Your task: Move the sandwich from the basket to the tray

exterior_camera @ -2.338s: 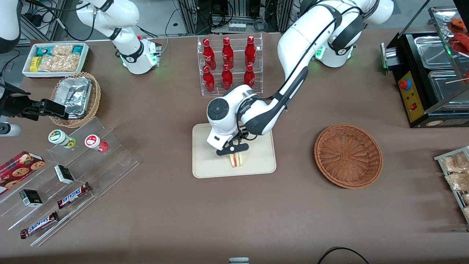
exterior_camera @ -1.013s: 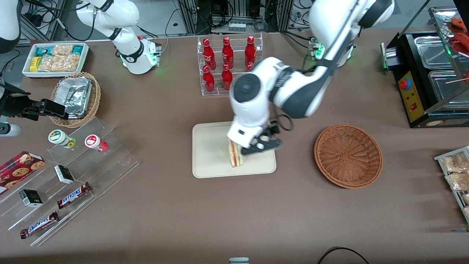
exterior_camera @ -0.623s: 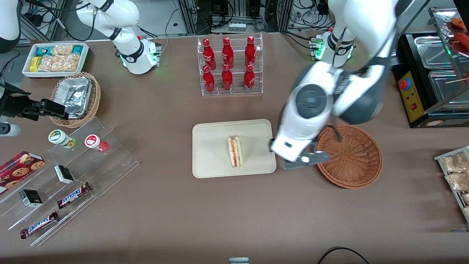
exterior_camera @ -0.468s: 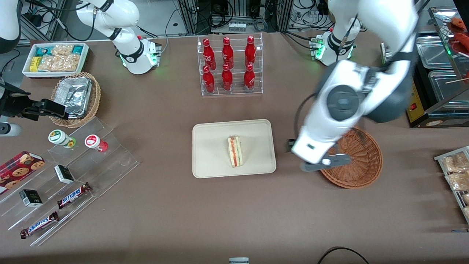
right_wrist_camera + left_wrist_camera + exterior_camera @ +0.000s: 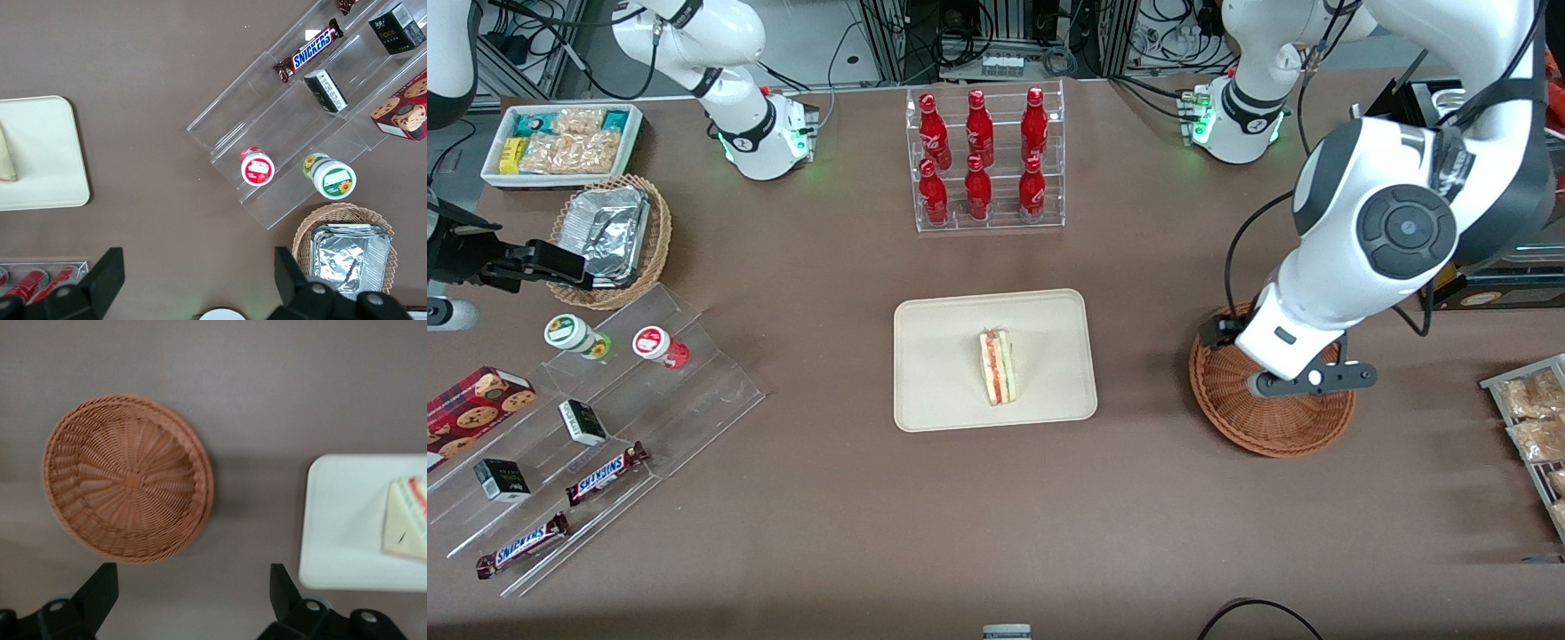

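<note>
The sandwich (image 5: pixel 997 366) lies on the cream tray (image 5: pixel 943 373), its red, orange and green cut edge showing. The reddish-brown basket (image 5: pixel 1272 418) stands empty beside the tray, toward the working arm's end of the table. My left gripper (image 5: pixel 1307 380) hangs high over the basket, well away from the sandwich. In the left wrist view the gripper (image 5: pixel 192 593) is open and empty, its fingers (image 5: pixel 100 590) wide apart over bare table between the basket (image 5: pixel 127 477) and the tray (image 5: pixel 340 520), where the sandwich (image 5: pixel 405 528) shows.
A clear rack of red bottles (image 5: pixel 985 160) stands farther from the camera than the tray. A black food warmer (image 5: pixel 1449 258) and a wire rack of snack packs (image 5: pixel 1529 418) sit at the working arm's end. A clear stepped display (image 5: pixel 605 427) sits toward the parked arm's end.
My gripper let go of the sandwich on the tray, rose, and swung away to above the basket. The sandwich stays lying on the tray.
</note>
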{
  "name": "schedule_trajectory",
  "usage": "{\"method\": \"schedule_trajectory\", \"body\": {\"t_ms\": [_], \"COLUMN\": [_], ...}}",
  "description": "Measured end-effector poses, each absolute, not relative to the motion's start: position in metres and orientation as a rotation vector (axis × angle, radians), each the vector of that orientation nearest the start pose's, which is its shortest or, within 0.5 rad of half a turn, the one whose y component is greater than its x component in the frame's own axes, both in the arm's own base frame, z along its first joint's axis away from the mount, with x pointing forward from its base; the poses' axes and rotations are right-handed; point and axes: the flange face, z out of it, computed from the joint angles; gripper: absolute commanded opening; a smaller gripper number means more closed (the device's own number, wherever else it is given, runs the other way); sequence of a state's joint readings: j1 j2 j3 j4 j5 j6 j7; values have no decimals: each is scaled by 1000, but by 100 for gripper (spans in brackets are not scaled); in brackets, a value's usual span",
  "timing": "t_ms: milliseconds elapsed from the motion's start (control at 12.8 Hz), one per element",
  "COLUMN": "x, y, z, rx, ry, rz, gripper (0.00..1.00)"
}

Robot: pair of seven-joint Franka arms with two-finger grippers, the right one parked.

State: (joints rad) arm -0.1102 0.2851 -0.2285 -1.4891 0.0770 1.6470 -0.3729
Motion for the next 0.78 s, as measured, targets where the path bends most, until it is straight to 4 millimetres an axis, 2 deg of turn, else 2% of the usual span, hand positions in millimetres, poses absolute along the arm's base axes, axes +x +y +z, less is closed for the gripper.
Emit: {"method": "schedule_trajectory", "body": {"t_ms": [156, 390, 545, 779], "x": [590, 558, 544, 532], "y": [-158, -111, -91, -67], "z": [517, 542, 557, 575], "rx": [-3098, -3103, -3097, -3094], "ry": [4, 101, 127, 68], "rz": [186, 278, 313, 322], "gripper": [100, 100, 100, 100]}}
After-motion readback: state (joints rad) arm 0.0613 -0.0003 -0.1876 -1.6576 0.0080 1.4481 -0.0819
